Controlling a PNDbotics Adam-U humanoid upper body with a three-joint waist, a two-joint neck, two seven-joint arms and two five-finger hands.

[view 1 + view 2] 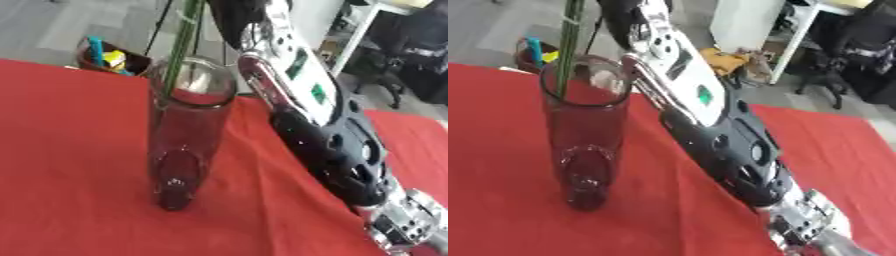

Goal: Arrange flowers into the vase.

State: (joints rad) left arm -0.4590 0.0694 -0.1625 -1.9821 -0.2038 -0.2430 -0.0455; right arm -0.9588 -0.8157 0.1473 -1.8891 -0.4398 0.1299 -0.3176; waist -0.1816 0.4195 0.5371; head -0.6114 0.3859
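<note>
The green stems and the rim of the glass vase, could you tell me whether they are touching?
Touching. In the right eye view the green stems pass down inside the glass vase and lean against its rim on the left side.

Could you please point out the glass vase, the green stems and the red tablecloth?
glass vase [185,145]: left eye view, middle of its clear wall.
green stems [570,35]: right eye view, the length above the vase's rim.
red tablecloth [61,150]: left eye view, bare cloth left of the vase.

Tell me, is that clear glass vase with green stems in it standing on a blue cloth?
Not blue. The glass vase with the green stems stands on a red cloth, as the left eye view shows.
</note>
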